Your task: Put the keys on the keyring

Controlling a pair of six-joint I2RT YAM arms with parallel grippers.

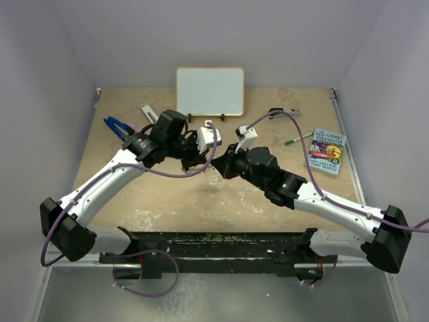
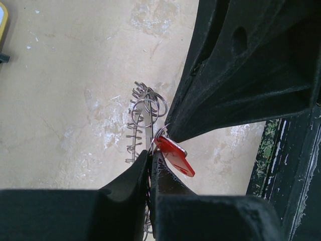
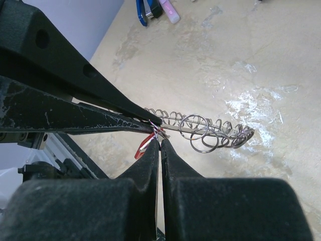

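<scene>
The keyring [image 2: 143, 108] is a flat grey metal ring seen edge-on, with small wire loops fringing its rim. It is held above the table at the middle of the top view [image 1: 213, 166]. My left gripper [image 2: 149, 153] is shut on its near edge. The key [image 2: 174, 156], with a red plastic head, hangs right at the left fingertips. My right gripper [image 3: 159, 141] is shut at the key's top, on the small ring at its head. The key [image 3: 144, 146] shows just left of the right fingers, with the keyring [image 3: 200, 128] stretching away to the right. The two grippers meet tip to tip [image 1: 216, 165].
A whiteboard [image 1: 210, 90] stands at the back. A book [image 1: 326, 151] and a green-tipped pen [image 1: 295, 140] lie at the right. A blue tool [image 1: 115, 126] lies at the back left. A black frame [image 1: 214, 245] runs along the near edge.
</scene>
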